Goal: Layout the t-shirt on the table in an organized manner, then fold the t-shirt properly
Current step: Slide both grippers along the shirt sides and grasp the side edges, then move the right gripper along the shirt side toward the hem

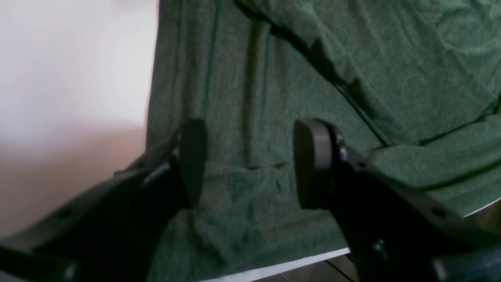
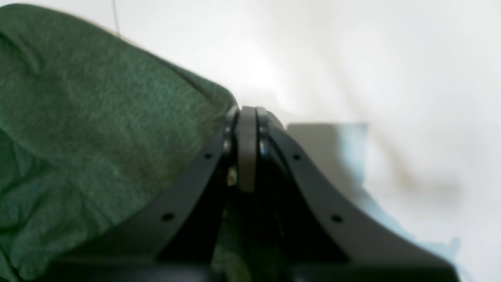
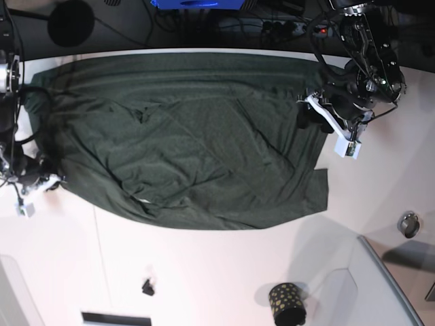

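The dark green t-shirt (image 3: 190, 142) lies spread but wrinkled across the white table (image 3: 204, 272). In the base view my left gripper (image 3: 304, 117) is at the shirt's right edge. In the left wrist view it (image 1: 250, 164) stands open well above the fabric (image 1: 274, 78), with nothing between its pads. My right gripper (image 3: 51, 180) is at the shirt's left edge in the base view. In the right wrist view its pads (image 2: 247, 149) are pressed together where the shirt's edge (image 2: 78, 117) meets them, and green cloth shows between the fingers below.
A black gold-dotted cup (image 3: 288, 303) stands at the front right beside a grey raised panel (image 3: 380, 285). A small metal ring (image 3: 408, 224) lies at the right and a small black bit (image 3: 147, 287) at the front. The table's edge (image 1: 293, 264) runs under the left gripper.
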